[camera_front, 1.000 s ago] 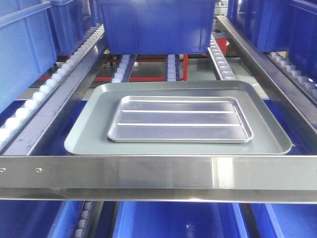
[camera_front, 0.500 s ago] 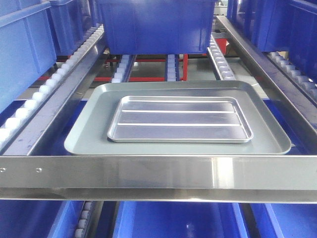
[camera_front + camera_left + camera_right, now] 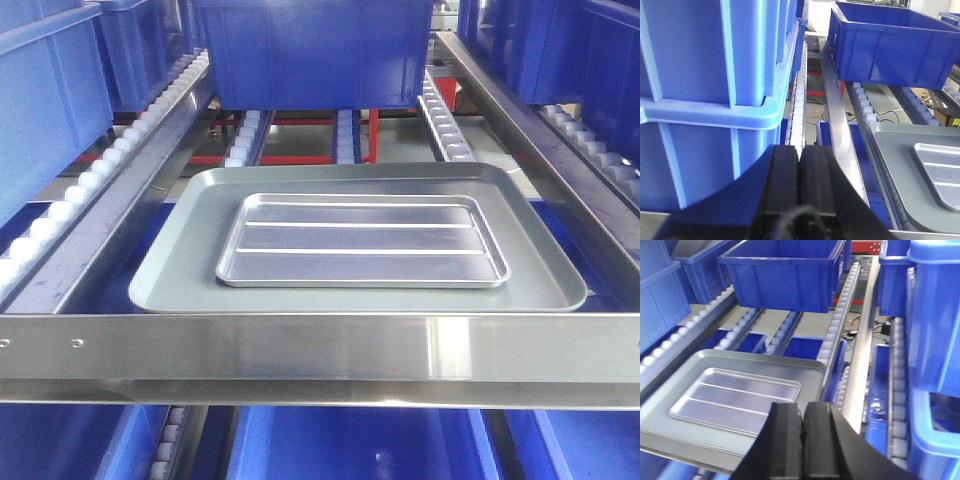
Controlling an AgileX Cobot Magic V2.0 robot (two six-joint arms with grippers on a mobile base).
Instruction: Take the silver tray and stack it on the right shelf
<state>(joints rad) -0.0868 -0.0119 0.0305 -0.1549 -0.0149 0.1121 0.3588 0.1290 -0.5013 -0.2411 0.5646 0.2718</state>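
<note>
Gleaming under the lights, the shiny rectangular silver tray with rolled rim, rounded corners and two raised ribs lies flat inside the larger dull-grey flat-bottomed tray (both untouched). They sit on the sloping steel roller shelf, behind its brushed front bar, white rollers alongside. A blue plastic bin stands farther back. Left gripper and right gripper hover apart from the trays, black pads pressed together, empty.

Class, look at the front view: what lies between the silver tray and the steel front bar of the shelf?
In the front view, only the grey floor and rim of the larger tray separate the silver tray from the front bar.
</note>
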